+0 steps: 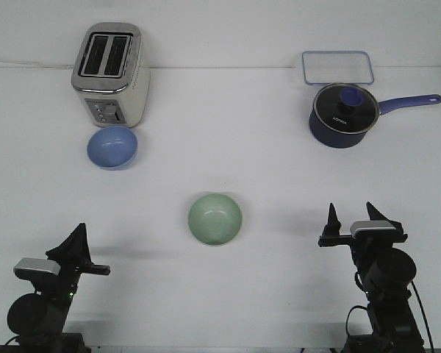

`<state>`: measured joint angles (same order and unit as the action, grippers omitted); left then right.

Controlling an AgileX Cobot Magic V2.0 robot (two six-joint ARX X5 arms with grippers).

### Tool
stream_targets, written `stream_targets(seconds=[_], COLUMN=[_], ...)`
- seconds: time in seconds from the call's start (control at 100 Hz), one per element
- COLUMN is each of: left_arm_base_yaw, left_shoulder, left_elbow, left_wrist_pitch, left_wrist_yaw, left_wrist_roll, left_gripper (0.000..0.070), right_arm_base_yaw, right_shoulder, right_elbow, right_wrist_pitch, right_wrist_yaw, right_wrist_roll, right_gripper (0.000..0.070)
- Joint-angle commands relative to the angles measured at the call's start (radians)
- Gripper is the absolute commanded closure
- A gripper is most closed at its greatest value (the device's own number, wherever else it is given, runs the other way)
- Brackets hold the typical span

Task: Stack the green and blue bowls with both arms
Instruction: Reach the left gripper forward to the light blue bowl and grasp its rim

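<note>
The pale green bowl [215, 218] sits upright on the white table near the middle. The periwinkle blue bowl [112, 146] sits upright farther back on the left, just in front of the toaster. My left gripper [79, 250] is low at the front left, well short of the blue bowl; its fingers are closed and empty. My right gripper [353, 219] is at the front right, to the right of the green bowl, with its two fingers spread apart and empty.
A cream and silver toaster [110, 73] stands at the back left. A dark blue saucepan [343, 115] with a glass lid and long handle stands at the back right, a clear rectangular lid [337, 68] behind it.
</note>
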<state>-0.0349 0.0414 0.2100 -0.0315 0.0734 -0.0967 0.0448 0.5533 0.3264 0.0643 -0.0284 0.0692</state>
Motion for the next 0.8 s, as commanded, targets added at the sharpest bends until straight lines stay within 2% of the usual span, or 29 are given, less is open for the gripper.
stream_targets(seconds=[0.0, 0.15, 0.36, 0.6, 0.79], left_arm_base_yaw=[0.002, 0.002, 0.002, 0.002, 0.002], left_shoulder=[0.032, 0.141, 0.369, 0.641, 0.823], left_elbow=[0.056, 0.185, 0.436, 0.683, 0.8], left_wrist_pitch=[-0.047, -0.104, -0.286, -0.471, -0.611], left_wrist_yaw=[-0.003, -0.003, -0.003, -0.003, -0.003], left_wrist_roll=[-0.01, -0.033, -0.032, -0.013, 0.014], left_gripper=[0.069, 0.069, 0.069, 0.069, 0.069], right_arm_base_yaw=[0.002, 0.002, 0.002, 0.002, 0.002], right_shoulder=[0.004, 0.004, 0.004, 0.004, 0.004], right_elbow=[0.0, 0.0, 0.0, 0.0, 0.0], right_wrist_pitch=[0.01, 0.01, 0.01, 0.01, 0.01], right_wrist_yaw=[0.003, 0.003, 0.003, 0.003, 0.003], right_wrist_roll=[0.012, 0.012, 0.013, 0.013, 0.013], right_gripper=[0.0118, 0.0118, 0.0118, 0.0118, 0.0118])
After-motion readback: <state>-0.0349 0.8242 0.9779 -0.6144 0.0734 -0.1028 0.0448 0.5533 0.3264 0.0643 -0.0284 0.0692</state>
